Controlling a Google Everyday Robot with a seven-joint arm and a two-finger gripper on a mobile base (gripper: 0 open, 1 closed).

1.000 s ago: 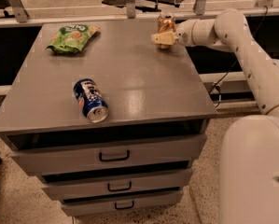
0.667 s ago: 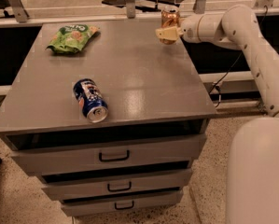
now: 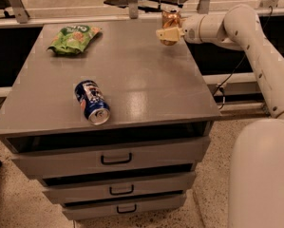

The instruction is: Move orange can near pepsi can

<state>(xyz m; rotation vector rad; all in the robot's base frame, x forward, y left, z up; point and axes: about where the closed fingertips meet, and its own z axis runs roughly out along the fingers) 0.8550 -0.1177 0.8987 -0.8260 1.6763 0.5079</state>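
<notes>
Tool point(image 3: 167, 33) clamped on orange can point(image 3: 170, 19) at bench point(image 3: 146, 80) far-right corner. Pepsi can point(image 3: 92, 102) lies on its side front-left, well apart. 2 cans, 1 green chip bag point(image 3: 74, 36) far-left, off their line; 3 drawers point(image 3: 117, 158).

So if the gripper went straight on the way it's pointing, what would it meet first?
The gripper, holding the orange can, points left. The chip bag lies roughly in that line, though height is unclear and it might pass above.
</notes>
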